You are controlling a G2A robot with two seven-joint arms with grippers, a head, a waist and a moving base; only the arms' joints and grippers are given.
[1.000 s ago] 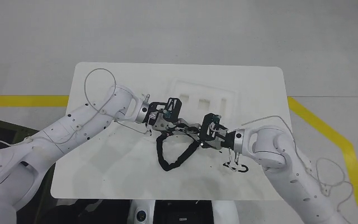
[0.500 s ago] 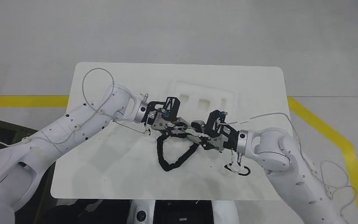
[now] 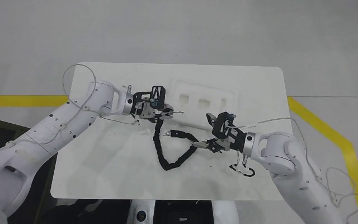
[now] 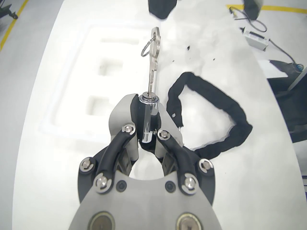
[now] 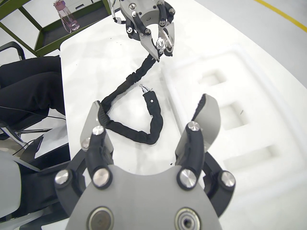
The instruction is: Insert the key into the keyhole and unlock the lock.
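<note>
The left gripper (image 4: 146, 107) has its fingers (image 4: 120, 116) clenched on the lock (image 4: 149, 118), a shiny metal cylinder at one end of the chain (image 4: 241, 123). The key (image 4: 153, 56) is in the keyhole with its blade partly inside, and it sticks straight out past the fingertips. A small ring (image 4: 142, 48) hangs at its head. The right gripper (image 5: 151, 102) is released: its fingers (image 5: 208, 111) are wide apart and hold nothing. The chain passes just beside one finger, and I cannot tell if they touch. From the lock the black chain goes down to the table (image 3: 112, 173), makes a loop between the two grippers and ends in a metal pin (image 5: 144, 88). This pin lies on the table, apart from the lock. Beside the chain, toward the far side of the table, there is a white foam tray (image 3: 193, 85) with hollows.
</note>
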